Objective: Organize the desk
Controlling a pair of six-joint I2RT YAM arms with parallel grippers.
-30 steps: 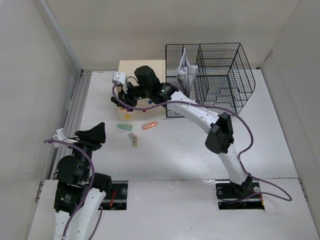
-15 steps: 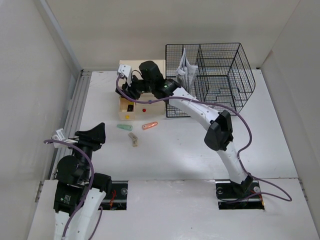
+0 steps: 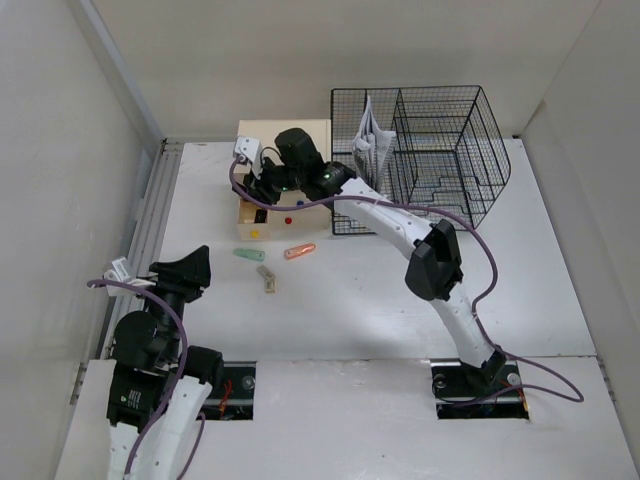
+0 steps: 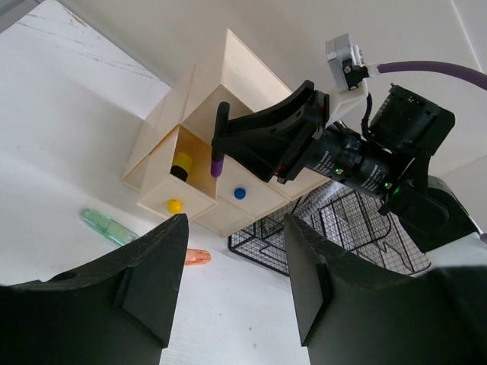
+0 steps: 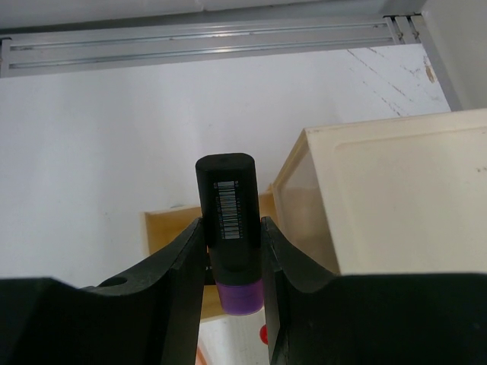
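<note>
While the left gripper hung near the front of the desk with jaws spread, a green pen, an orange pen and a tan piece lay loose just beyond it. Farther back, the right gripper pinched a marker, purple end down, above the open drawer. Stowing seemed the step in hand; next, it likely needed lowering inside, then release.

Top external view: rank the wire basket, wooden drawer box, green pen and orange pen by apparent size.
1. wire basket
2. wooden drawer box
3. green pen and orange pen: they look about alike, so unranked.
</note>
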